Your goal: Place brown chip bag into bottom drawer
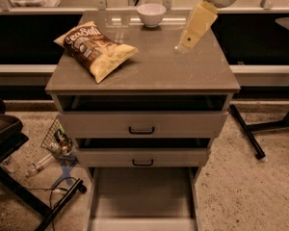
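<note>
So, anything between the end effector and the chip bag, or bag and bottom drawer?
Nothing visible: end effector hovers over the right rear of the cabinet top, brown chip bag lies left, white bowl sits behind that line; bottom drawer is pulled out past both upper drawers.

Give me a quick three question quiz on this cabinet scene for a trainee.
1. True or false: the brown chip bag lies in the bottom drawer.
2. Where is the gripper? A: above the right rear of the cabinet top. B: inside the bottom drawer. C: touching the bag.
3. Which white dish stands at the top's back edge?
Key: 1 false, the bag lies on the top's left side; the drawer is pulled out. 2 A. 3 the bowl.
</note>
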### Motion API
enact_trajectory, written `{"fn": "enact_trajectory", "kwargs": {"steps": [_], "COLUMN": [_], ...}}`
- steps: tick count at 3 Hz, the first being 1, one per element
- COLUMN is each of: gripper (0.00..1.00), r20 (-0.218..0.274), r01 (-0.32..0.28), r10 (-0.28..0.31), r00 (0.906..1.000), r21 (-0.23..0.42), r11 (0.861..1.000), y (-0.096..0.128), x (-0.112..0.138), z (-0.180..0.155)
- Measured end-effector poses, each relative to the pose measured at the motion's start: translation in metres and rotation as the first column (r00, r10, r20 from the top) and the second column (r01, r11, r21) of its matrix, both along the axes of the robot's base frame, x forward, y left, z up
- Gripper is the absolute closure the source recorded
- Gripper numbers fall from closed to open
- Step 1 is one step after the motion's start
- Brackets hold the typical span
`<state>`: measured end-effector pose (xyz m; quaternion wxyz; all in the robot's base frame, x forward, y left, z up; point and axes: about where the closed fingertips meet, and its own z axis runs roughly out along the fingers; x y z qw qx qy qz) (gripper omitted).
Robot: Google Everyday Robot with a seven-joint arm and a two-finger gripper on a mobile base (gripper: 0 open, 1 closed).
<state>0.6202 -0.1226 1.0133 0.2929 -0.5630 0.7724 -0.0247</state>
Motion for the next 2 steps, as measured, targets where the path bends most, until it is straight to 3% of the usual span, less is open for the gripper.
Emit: {"fn": "enact_trajectory", "kwargs": {"steps": [1, 2], "gripper": [0.0, 0.0], "r20": [0.033, 0.112], "r01": [-0.027, -0.094], "r10": [0.024, 0.066], "r00": [0.9991, 0.9915], "r21": [0.076, 0.263], "r11": [0.997, 0.96], "y": [0.024, 0.082], "x": [0.022, 0.083], "z": [0.001, 0.001]}}
